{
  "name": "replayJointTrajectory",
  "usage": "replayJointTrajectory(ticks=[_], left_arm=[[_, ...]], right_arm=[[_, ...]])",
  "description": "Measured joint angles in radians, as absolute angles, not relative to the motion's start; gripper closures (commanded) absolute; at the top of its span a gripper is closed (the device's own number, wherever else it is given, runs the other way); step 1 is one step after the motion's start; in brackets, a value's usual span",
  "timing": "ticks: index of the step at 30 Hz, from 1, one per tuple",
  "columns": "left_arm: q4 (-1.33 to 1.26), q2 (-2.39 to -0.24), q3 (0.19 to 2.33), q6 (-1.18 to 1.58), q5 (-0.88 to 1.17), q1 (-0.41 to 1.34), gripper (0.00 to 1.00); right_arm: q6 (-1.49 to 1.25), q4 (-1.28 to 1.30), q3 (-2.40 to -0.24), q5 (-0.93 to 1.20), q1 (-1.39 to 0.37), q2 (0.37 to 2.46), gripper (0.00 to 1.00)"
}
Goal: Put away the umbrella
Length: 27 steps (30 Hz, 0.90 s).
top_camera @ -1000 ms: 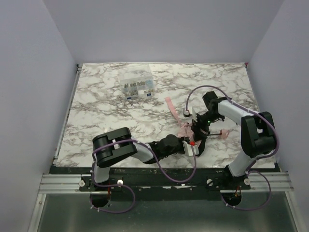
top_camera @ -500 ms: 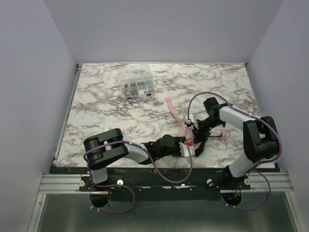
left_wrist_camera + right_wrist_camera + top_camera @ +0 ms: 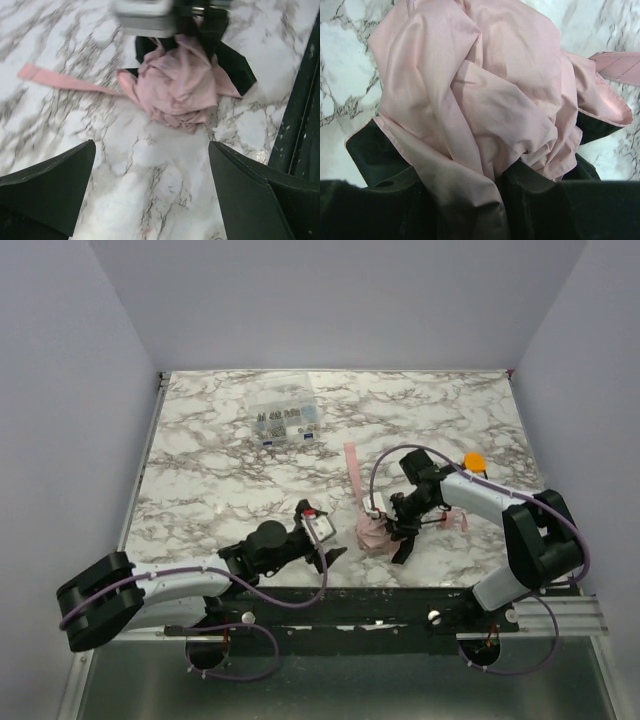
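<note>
The umbrella (image 3: pixel 373 531) lies as a crumpled pale pink bundle near the table's front edge, its strap (image 3: pixel 353 464) trailing away toward the back. My right gripper (image 3: pixel 393 521) reaches in from the right and is shut on the umbrella's fabric (image 3: pixel 470 85), which is bunched between the dark fingers (image 3: pixel 555 200). My left gripper (image 3: pixel 322 540) hangs left of the bundle, apart from it and open. In the left wrist view the umbrella (image 3: pixel 175 85) sits ahead of the wide-spread fingers (image 3: pixel 260 195), with only bare marble between them.
A clear plastic compartment box (image 3: pixel 285 421) stands at the back left of the marble table (image 3: pixel 210 470). A small orange object (image 3: pixel 474 460) lies to the right, behind the right arm. The table's black front edge (image 3: pixel 300 120) runs close to the umbrella.
My left gripper has let go of the umbrella, opened wide and drawn back to the left. My right gripper has closed on the fabric and shifted left, uncovering the orange object.
</note>
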<state>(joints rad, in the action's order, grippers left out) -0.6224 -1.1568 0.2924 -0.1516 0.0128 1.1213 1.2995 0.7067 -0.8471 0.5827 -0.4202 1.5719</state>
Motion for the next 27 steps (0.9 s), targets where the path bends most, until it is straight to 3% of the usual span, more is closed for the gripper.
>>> replayJointTrajectory(ticks=[4, 7, 9, 19, 27], left_arm=[[-0.607, -1.027, 0.22, 0.142, 0.05, 0.944, 0.07], [-0.522, -1.05, 0.255, 0.353, 0.077, 0.823, 0.31], [-0.466, -1.117, 0.31, 0.483, 0.116, 0.767, 0.37], [-0.286, -1.533, 0.688, 0.883, 0.286, 0.673, 0.42], [-0.178, -1.534, 0.744, 0.95, 0.27, 0.639, 0.41]], right_arm=[[1.301, 0.667, -0.833, 0.566, -0.467, 1.558, 0.79], [1.301, 0.647, -0.826, 0.559, -0.484, 1.553, 0.79], [1.301, 0.63, -0.815, 0.555, -0.49, 1.544, 0.79], [1.311, 0.56, -0.749, 0.53, -0.504, 1.493, 0.79], [1.311, 0.561, -0.751, 0.529, -0.505, 1.496, 0.79]])
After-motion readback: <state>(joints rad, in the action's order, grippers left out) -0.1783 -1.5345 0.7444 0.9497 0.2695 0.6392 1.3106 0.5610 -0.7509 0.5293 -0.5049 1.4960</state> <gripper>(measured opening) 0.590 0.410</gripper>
